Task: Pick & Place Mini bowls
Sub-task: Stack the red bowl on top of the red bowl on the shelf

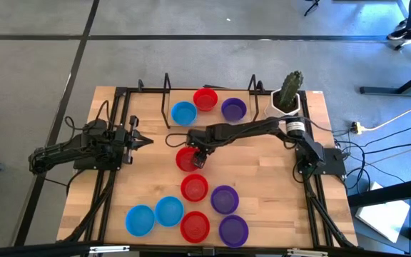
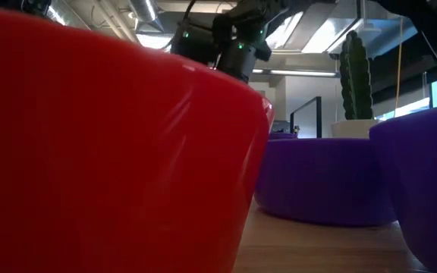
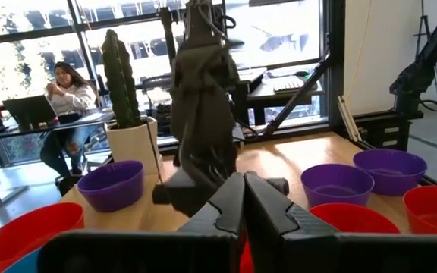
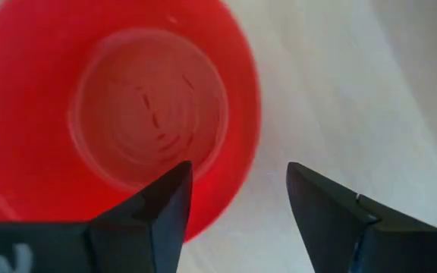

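Mini bowls lie in two groups on the wooden table. At the far side sit a blue bowl [image 1: 183, 113], a red one [image 1: 205, 99] and a purple one [image 1: 233, 109]. Several more, such as a red bowl [image 1: 194, 188], sit near the front edge. A lone red bowl [image 1: 184, 158] [image 4: 120, 106] rests on its base mid-table. My right gripper [image 1: 198, 158] [image 4: 237, 201] hangs open over that bowl's right rim. My left gripper [image 1: 140, 140] [image 3: 243, 205] waits shut at the table's left side. My right gripper points down from above at the lone red bowl. One finger [image 4: 161, 208] is over the bowl's inside and the other [image 4: 321, 208] outside over the table, with the rim [image 4: 245, 163] between them. I cannot tell whether either finger touches it.
A cactus in a white pot [image 1: 287, 96] stands at the far right corner. A black frame [image 1: 166, 89] runs along the table's far edge. Bare wood lies right of the lone bowl [image 1: 262, 164]. The low view is filled by a red bowl [image 2: 112, 152] and purple bowls [image 2: 321, 178]. A person sits beyond the table [image 3: 67, 98].
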